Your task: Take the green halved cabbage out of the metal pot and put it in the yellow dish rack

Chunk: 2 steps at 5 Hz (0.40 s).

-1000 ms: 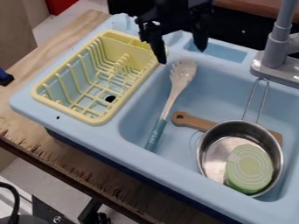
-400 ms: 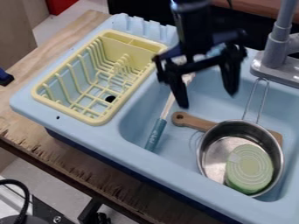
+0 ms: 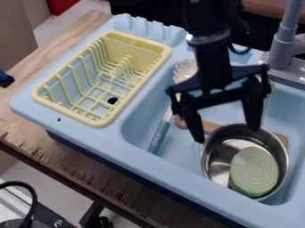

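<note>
- From here, I'm seeing the metal pot point(image 3: 223, 156) holding a halved onion point(image 3: 253, 171), cut face up, with pale rings and a green side.
- The gripper point(image 3: 227, 134) is hanging by the pot's back rim, its fingers spread; whether they're touching it, I can't tell.
- The sink point(image 3: 89, 135) is holding the pot near its front wall, partly over a wooden board point(image 3: 210, 126).
- Basin floor is stretching between the pot and the spoon's point(image 3: 158, 138) blue handle.
- The yellow rack point(image 3: 98, 123) is sitting beside the basin.
</note>
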{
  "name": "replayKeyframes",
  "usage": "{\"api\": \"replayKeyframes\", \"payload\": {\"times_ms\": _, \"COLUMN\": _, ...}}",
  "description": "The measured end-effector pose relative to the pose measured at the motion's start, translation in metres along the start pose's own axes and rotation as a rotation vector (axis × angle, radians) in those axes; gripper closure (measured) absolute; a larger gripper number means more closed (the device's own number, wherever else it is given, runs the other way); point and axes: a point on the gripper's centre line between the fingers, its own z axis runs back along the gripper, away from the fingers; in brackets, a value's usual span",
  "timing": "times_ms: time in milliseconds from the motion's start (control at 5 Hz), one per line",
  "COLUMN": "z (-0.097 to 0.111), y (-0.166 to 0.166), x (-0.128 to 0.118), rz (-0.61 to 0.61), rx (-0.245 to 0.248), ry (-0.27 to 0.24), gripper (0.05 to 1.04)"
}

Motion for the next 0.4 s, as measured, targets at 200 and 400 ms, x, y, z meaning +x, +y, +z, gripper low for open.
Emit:
{"api": "replayKeyframes", "payload": {"times_ms": 200, "z": -0.0109, "y": -0.0027, "x": -0.0096, "rz": -0.031, "rx": 0.005, "ry": -0.007, "gripper": 0.084}}
{"api": "replayKeyframes", "payload": {"times_ms": 400, "z": -0.0179, "y": -0.0064, "x": -0.0108, "rz": -0.043, "rx": -0.006, "ry": -0.022, "gripper": 0.084}}
